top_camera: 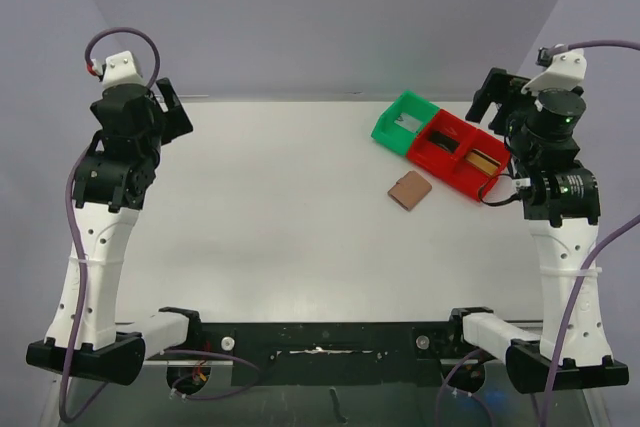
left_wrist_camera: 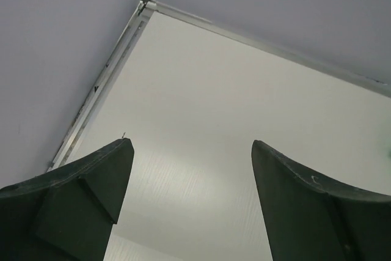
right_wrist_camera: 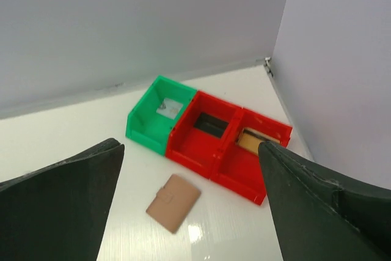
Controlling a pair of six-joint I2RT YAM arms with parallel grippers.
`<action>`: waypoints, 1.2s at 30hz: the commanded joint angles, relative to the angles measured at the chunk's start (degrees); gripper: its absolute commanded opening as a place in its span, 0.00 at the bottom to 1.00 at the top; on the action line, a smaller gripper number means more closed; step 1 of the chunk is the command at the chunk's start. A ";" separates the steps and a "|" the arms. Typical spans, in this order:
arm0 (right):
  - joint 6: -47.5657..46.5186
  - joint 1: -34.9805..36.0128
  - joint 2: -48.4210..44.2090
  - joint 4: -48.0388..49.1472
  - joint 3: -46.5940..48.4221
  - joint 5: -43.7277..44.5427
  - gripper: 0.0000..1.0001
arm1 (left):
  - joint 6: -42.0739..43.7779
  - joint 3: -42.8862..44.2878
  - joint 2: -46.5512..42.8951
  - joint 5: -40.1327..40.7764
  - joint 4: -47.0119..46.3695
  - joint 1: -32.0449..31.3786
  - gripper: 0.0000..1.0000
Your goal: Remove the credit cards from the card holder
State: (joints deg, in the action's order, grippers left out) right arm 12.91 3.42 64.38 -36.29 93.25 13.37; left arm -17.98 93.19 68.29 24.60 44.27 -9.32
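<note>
White worktop (top_camera: 280,217); at its far right, a green bin (top_camera: 386,129) joined to two red bins (top_camera: 427,157). Beside them the tan card holder (top_camera: 409,190) lies flat, closed — long axis slanting near-left to far-right. In the bins: silver-grey card (right_wrist_camera: 169,108), black card (right_wrist_camera: 211,125), gold-tan card (right_wrist_camera: 249,140). Left jaws and right jaws gape, empty.

Lighting bright, even and diffuse; the white table (top_camera: 280,207) carries only soft, faint shadows. A small glare patch sits on it just beside the brown card holder (right_wrist_camera: 173,202) in the right wrist view. Near fingers (right_wrist_camera: 61,200) read dark, slightly soft.
</note>
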 commanded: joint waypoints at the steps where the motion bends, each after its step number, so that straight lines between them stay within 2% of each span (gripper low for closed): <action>1: 3.73 -0.17 -4.73 0.19 -7.42 -3.24 0.98 | -1.07 -6.29 -4.15 -0.71 -4.25 0.33 0.78; 4: 6.59 -0.21 -7.88 -0.49 -14.42 -3.61 0.98 | -1.73 -12.49 -6.76 -0.97 -5.12 0.45 0.79; 9: 11.53 -0.43 -12.92 1.28 -27.58 -5.61 0.98 | -1.79 -24.24 -11.93 -6.22 -6.92 0.68 0.82; 10: 12.47 -0.47 -13.40 1.39 -29.81 -6.34 0.98 | -2.49 -26.79 -13.07 -6.87 -7.48 0.75 0.86; 16: 16.69 -0.70 -10.67 0.92 -38.26 -10.09 0.98 | -3.67 -40.06 -18.60 -13.20 -12.79 1.27 0.92; 21: 18.59 -0.63 -1.33 -0.46 -38.85 -13.53 0.98 | -5.53 -48.22 -21.49 -15.44 -16.87 1.63 0.95; 27: 19.49 -0.32 8.84 2.20 -38.42 -14.41 0.99 | -7.21 -55.25 -26.48 -18.78 -22.32 1.96 0.97; 32: 21.27 -0.16 18.17 3.99 -35.26 -11.87 1.00 | -6.41 -57.70 -30.15 -18.14 -24.48 2.12 0.98; 36: 21.51 0.12 27.90 4.36 -28.42 -11.01 0.98 | -6.76 -57.72 -31.59 -18.19 -24.71 2.05 0.98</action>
State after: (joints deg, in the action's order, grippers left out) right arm 33.17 3.09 86.56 -35.64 57.69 0.75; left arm -24.29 35.07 38.37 7.18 25.26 -7.68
